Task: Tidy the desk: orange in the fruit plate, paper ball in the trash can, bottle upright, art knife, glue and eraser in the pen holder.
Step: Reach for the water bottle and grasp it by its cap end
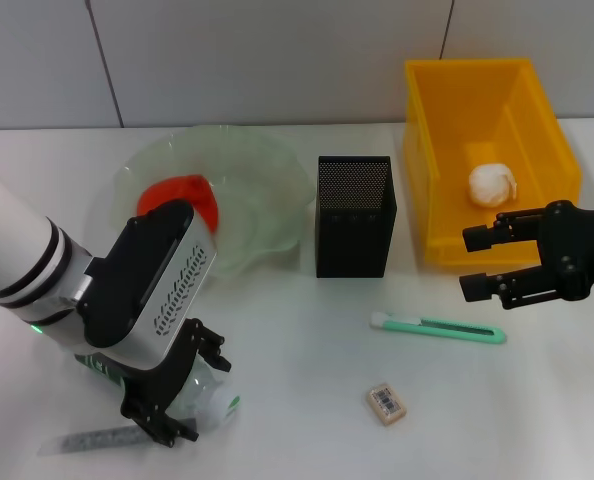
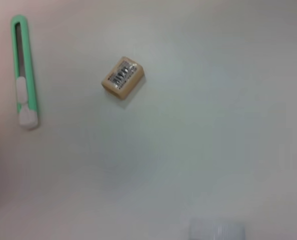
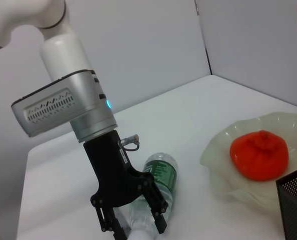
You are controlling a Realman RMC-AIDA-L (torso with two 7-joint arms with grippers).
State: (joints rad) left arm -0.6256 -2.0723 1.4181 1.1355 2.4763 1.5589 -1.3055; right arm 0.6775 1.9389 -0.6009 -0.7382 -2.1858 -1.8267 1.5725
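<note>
L claw (image 1: 182, 395) open astride lying bottle (image 3: 156, 187).

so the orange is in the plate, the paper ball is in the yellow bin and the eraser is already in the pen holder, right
Not quite. The eraser is not in the pen holder; the head view shows it lying on the table in front of the holder, near the art knife. The rest stands: the orange is in the plate and the paper ball is in the yellow bin.

Left end effector (image 1: 182, 395) is reaching down at lower left of the head view, fingers spread open. Right end effector (image 1: 477, 262) is hovering at right edge, fingers open, pointing left.
</note>
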